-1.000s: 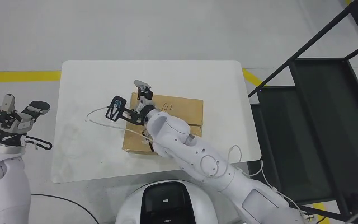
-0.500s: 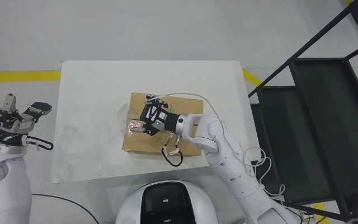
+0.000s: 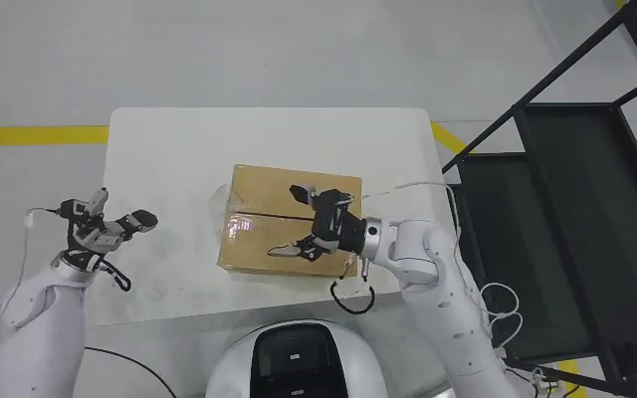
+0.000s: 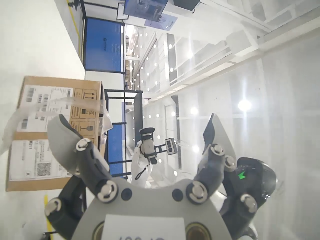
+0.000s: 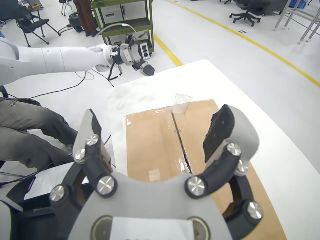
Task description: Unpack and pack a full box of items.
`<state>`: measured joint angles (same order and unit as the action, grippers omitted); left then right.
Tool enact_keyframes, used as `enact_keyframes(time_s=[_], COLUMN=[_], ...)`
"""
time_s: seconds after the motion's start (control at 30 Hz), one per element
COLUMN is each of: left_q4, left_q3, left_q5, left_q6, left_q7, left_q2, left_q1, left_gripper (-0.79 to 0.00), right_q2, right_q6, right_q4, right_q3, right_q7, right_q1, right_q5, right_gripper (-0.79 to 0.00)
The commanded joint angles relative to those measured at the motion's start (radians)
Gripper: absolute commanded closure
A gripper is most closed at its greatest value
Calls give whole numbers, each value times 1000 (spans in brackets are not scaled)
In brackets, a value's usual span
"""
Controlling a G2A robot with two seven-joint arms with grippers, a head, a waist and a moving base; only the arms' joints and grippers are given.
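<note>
A closed brown cardboard box (image 3: pixel 261 191) lies in the middle of the white table (image 3: pixel 159 149). Clear tape runs along its centre seam, and a loose tape end (image 5: pixel 182 104) sticks up at the box's left end. My right gripper (image 3: pixel 292 221) hovers open over the top of the box, its fingers spread across the seam (image 5: pixel 180 141) and holding nothing. My left gripper (image 3: pixel 121 209) is open and empty just over the table's left edge, apart from the box. The box's labelled side (image 4: pixel 42 131) faces it in the left wrist view.
A black metal stair frame (image 3: pixel 557 189) stands close to the table's right side. A yellow floor line (image 3: pixel 50 134) runs past the left. A green cart (image 5: pixel 125 18) stands on the floor beyond the left arm (image 5: pixel 62 58). Bare table surface surrounds the box.
My right gripper has drawn back to the right, from the box's left end to over its middle. My left gripper has moved in from the far left toward the table edge.
</note>
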<state>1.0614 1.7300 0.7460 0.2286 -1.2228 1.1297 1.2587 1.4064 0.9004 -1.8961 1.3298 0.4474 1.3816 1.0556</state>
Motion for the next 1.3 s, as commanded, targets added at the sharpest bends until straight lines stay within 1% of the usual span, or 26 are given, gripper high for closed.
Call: enact_keyframes(time_s=[0.0, 0.17, 0.3, 0.33, 0.4, 0.47, 1.03, 1.17, 1.27], left_q4=[-25, -41, -39, -33, -15, -6, -5, 45, 82], left_q3=[-45, -126, -167, -164, -146, -135, -135, -160, -175], left_q5=[24, -6, 82, 99, 120, 161, 162, 153, 179], left_q6=[-92, -152, -224, -221, -175, -197, -199, -238, -295], left_q7=[18, 65, 55, 54, 57, 47, 55, 136, 171], left_q2=[7, 18, 32, 32, 31, 31, 31, 36, 39], left_q1=[-23, -68, -91, -94, -89, -82, -80, -60, -31], left_gripper=[-785, -785, -785, -785, -785, -785, -785, -785, -785], right_q2=[-7, -23, -30, -30, -30, -30, -30, -30, -30], right_q6=[10, -3, -12, -12, -12, -12, -12, -12, -12], right_q4=[-16, -44, -58, -58, -58, -58, -58, -58, -58], right_q3=[20, 54, 74, 74, 74, 74, 74, 74, 74], right_q7=[-9, 21, -10, -10, -10, -10, -10, -10, -10], right_q1=[13, 42, 64, 64, 64, 64, 64, 64, 64], right_q5=[-23, -34, -51, -51, -51, -51, -51, -51, -51], right_gripper=[-785, -785, -785, -785, -785, -785, -785, -785, -785])
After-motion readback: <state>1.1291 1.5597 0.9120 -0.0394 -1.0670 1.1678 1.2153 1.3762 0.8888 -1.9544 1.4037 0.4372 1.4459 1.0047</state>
